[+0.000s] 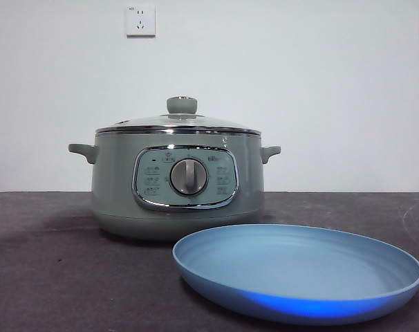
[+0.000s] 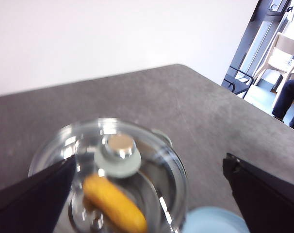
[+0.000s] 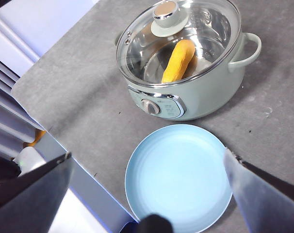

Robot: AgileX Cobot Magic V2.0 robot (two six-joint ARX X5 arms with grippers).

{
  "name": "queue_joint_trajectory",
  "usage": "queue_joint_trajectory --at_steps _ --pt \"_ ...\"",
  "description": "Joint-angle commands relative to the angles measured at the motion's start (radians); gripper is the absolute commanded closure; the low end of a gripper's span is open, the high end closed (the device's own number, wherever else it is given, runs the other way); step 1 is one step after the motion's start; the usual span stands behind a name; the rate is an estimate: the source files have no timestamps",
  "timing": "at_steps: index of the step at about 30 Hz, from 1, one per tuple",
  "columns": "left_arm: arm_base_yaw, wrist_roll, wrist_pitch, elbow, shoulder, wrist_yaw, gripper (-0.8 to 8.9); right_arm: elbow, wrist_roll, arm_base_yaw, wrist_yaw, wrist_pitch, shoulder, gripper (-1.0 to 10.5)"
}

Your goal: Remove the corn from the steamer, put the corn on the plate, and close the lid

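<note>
Corn (image 3: pixel 177 60) in lidded steamer (image 1: pixel 178 181) (grey table (image 1: pixel 57 277)); both grippers released.

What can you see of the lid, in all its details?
The lid is round, of clear glass with a shiny steel rim and a sage-green knob capped in metal. It sits closed and level on the steamer, its rim resting on the pot's edge. Through the glass the corn shows inside. The left gripper hovers off to the side of it, jaws open, not touching it.
</note>
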Motion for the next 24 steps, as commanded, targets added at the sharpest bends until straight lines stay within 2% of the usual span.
queue_joint_trajectory --at_steps 1,8,15,24 --pt "-0.045 0.037 0.057 0.032 0.097 -0.033 2.13 0.001 -0.008 0.002 0.003 0.006 0.005 3.5" --pt "-0.156 0.146 0.13 0.141 0.346 -0.193 2.14 0.001 -0.008 0.002 0.003 0.007 0.019 3.5" --pt "-0.201 0.152 0.224 0.191 0.542 -0.242 2.15 0.001 -0.008 0.002 0.004 0.006 0.021 3.5" --pt "-0.213 0.17 0.225 0.191 0.629 -0.31 2.18 0.001 -0.008 0.002 0.004 0.006 0.021 3.5"
